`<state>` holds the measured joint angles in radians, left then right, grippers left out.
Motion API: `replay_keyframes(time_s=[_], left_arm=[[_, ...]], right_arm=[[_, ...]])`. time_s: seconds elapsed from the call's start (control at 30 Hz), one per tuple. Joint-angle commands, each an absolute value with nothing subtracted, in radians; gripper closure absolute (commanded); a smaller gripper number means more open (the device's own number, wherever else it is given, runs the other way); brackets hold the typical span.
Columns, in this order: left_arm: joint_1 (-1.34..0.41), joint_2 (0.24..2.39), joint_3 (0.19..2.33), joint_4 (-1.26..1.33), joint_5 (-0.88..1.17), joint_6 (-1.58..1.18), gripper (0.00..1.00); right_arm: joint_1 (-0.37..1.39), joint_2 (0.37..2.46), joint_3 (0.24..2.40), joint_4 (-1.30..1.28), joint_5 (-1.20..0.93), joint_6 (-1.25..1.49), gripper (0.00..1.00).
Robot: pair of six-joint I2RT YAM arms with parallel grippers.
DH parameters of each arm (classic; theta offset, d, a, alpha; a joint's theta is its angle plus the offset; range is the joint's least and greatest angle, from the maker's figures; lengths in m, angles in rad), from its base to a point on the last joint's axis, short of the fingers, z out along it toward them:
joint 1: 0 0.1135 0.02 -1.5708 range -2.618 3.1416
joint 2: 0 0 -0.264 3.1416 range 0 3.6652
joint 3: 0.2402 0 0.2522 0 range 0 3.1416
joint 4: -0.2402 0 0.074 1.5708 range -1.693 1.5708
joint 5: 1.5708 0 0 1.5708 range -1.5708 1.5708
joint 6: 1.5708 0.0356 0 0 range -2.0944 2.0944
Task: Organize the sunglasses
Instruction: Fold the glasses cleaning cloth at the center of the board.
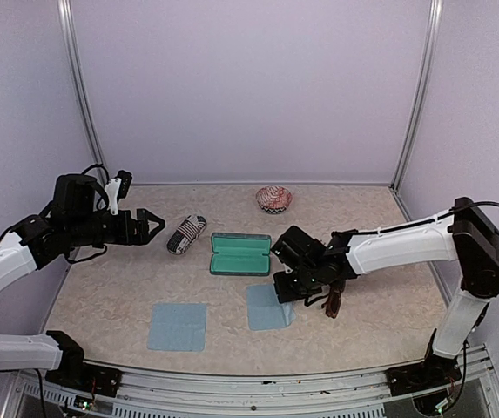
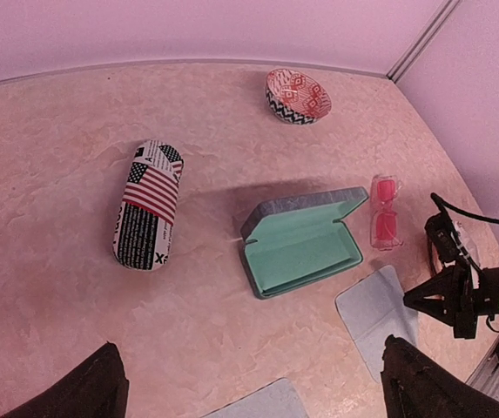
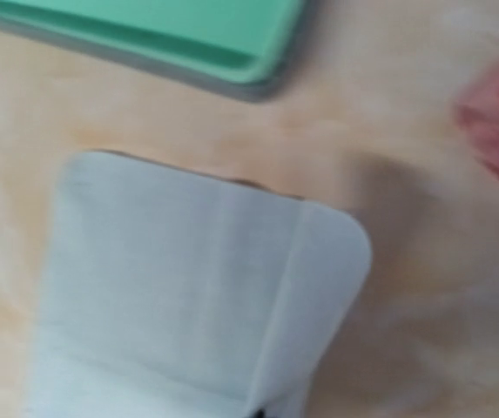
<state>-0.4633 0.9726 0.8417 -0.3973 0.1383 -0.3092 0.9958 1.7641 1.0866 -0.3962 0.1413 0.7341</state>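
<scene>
From above, the left gripper [image 1: 155, 226] hung with fingers spread wide beside the patterned glasses case [image 1: 185, 233]. The right gripper [image 1: 280, 293], fingers closed together, sat low over a blue cloth [image 1: 266, 312]. Whether they pinched it could not be told. The dark sunglasses [image 1: 334, 301] lay just right of it on the table [image 1: 110, 287].

The left wrist view showed the pink sunglasses [image 2: 385, 214] lying just beside the open teal case [image 2: 306, 252].

The right wrist view, blurred, showed the blue cloth below the case's corner and the pink sunglasses.

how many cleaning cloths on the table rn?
2. One cloth lies near the front edge, left of centre. The second cloth lies to its right, just in front of the open teal case. No others visible.
</scene>
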Motion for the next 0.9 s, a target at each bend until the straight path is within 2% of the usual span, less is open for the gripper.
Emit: replay_keyframes(time_s=[0.0,0.87], left_arm=[[-0.456,0.967,0.835,-0.382,0.139,-0.306,0.01],[-0.456,0.959,0.833,-0.383,0.164,-0.306,0.01]], right_arm=[[1.018,1.799,1.133,-0.378,0.088,0.718,1.0],[1.033,1.924,1.245,-0.344,-0.035,0.753,1.0]])
